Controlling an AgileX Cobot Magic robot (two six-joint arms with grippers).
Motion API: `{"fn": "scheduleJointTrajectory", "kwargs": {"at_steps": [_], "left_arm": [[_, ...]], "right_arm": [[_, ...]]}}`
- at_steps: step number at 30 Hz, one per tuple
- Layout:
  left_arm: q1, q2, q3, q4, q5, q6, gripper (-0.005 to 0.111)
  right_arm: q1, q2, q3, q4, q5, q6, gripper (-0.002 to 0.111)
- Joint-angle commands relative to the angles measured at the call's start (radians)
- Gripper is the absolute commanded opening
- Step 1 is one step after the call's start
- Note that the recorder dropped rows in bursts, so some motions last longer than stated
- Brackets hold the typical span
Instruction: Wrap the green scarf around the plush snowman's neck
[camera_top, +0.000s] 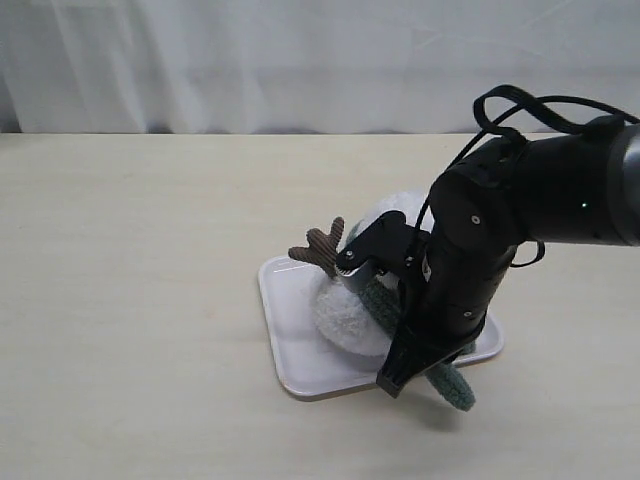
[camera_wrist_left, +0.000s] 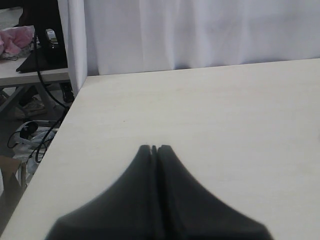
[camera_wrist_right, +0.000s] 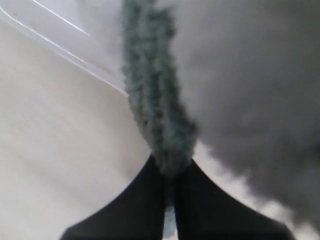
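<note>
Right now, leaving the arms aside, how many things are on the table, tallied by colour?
White: 2 (plush snowman, tray)
Green: 1 (green scarf)
Total: 3

You cannot make out the plush snowman's (camera_top: 345, 318) face: the right arm (camera_top: 470, 250) covers much of its head and body. The green scarf (camera_top: 452, 388) runs behind that arm too, so you see only a short stretch and one end. In the right wrist view the snowman is a grey blur cut off by the edges, and the scarf's knit is out of focus.
</note>
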Motion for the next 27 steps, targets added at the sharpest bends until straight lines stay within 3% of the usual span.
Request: {"fn": "scheduleJointTrajectory", "kwargs": {"at_steps": [1,27], "left_arm": [[0.001,-0.003,0.003,-0.004,-0.008,0.001,0.0],[0.001,-0.003,0.003,-0.004,-0.008,0.001,0.0]], "right_arm": [[0.0,0.034,0.004,-0.019,0.003,0.001,0.004],[0.0,0.032,0.002,-0.03,0.022,0.001,0.006]]}}
